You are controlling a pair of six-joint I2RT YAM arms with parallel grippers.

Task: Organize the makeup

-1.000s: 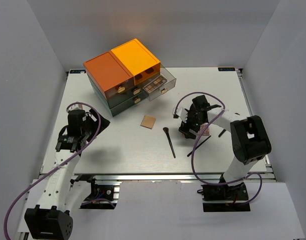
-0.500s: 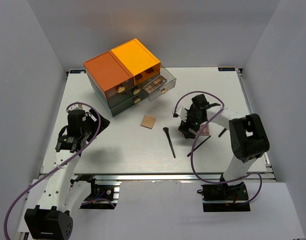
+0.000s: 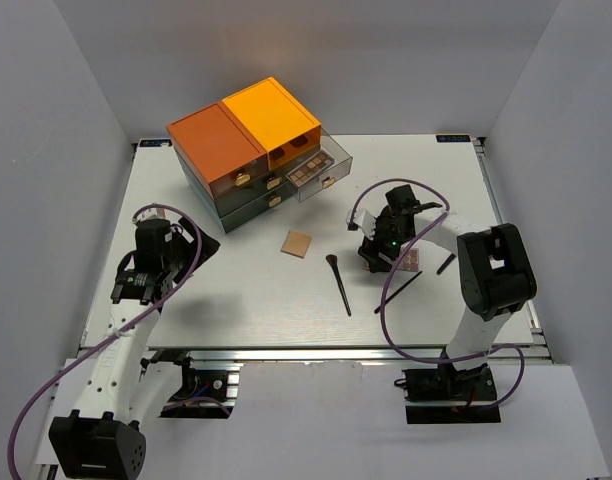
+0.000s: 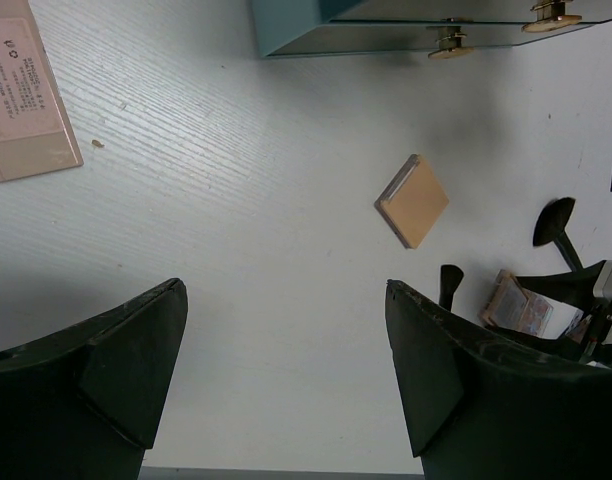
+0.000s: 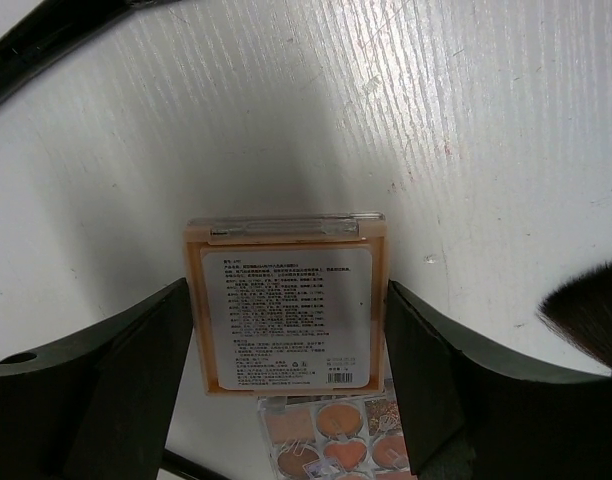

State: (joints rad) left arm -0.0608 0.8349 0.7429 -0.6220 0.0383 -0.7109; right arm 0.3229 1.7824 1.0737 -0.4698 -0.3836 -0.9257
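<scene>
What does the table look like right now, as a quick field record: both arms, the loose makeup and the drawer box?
left arm: jaws wide open, empty, over the table
right arm: jaws flank labelled compact; grip unconfirmed
labelled compact: label up, lying partly on eyeshadow palette
tan compact: loose, mid-table
long brush: loose, right of tan compact
second brush: loose, near right arm
drawer box: open drawer holds drawer palette

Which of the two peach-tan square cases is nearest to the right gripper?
The case with the white printed label: it lies between the fingers of the right gripper. The plain tan compact lies apart, mid-table.
</scene>
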